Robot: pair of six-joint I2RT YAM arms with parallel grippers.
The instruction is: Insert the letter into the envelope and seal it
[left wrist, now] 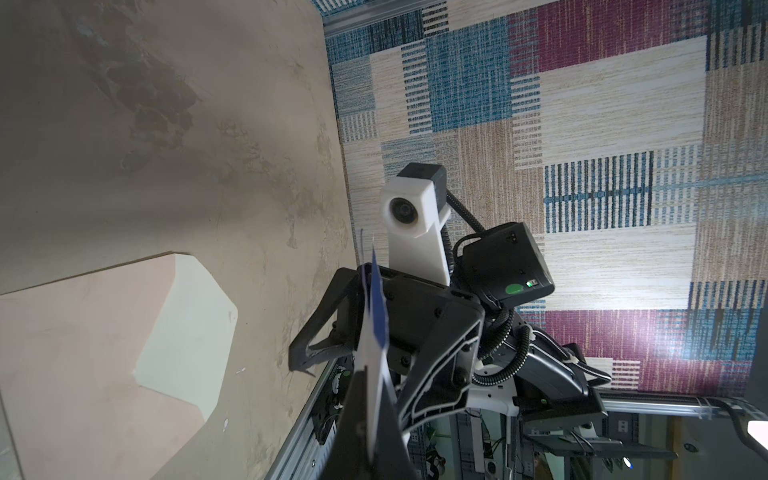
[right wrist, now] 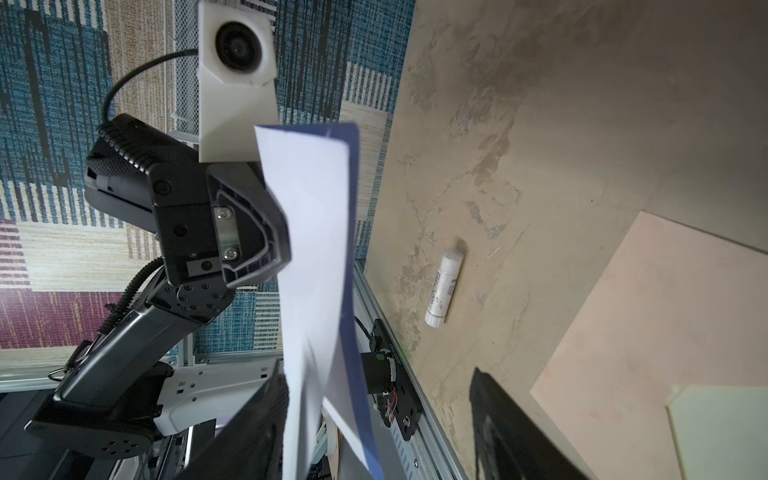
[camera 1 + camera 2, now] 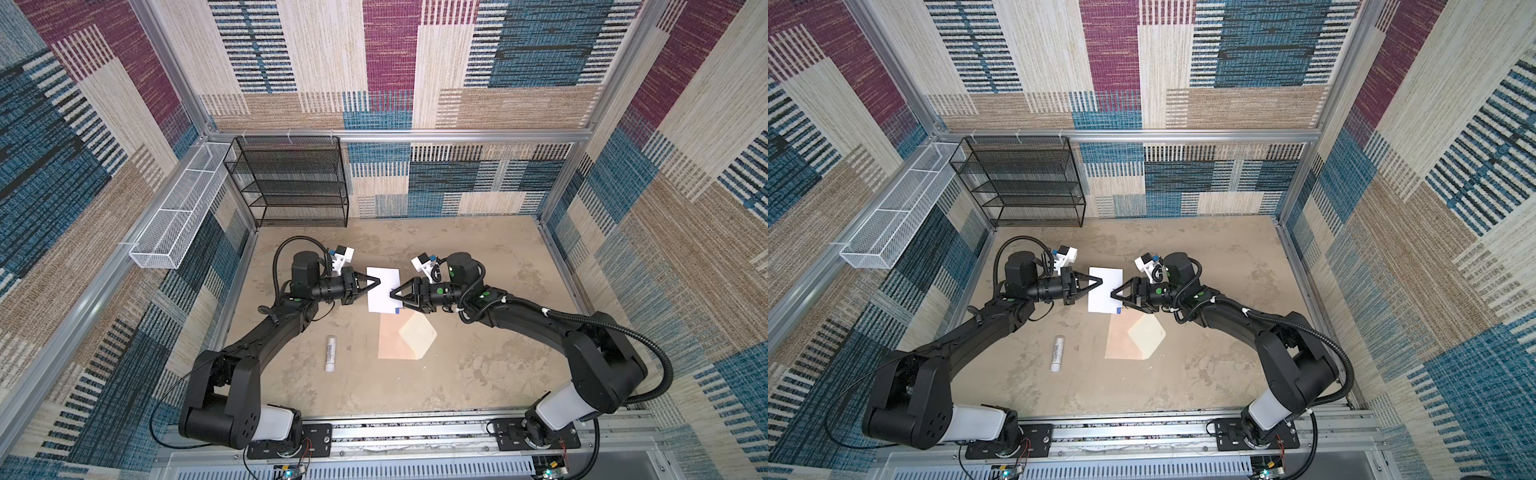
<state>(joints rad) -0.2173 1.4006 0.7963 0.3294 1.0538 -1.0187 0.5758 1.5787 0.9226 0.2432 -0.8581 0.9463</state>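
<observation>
Four items on the table [image 3: 478, 353], front to back.
1. Tube [image 3: 331, 353], white, likely glue: lies loose for sealing.
2. Envelope [image 3: 388, 343]: flat, flap [image 3: 417, 334] open, mouth free.
3. Letter [image 3: 382, 301]: in the air just behind the envelope. Left gripper [image 3: 379, 281] is clamped on one edge. Right gripper [image 3: 391, 294] is spread wide around the opposite edge, gripping nothing, so one arm carries it.
4. Rack [image 3: 291, 183]: at the back wall, unused.

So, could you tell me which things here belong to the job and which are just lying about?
Job: letter, gripped by the left end effector; envelope, flap open; white tube, possibly glue.
Lying about: black mesh shelf; white wire basket.
</observation>
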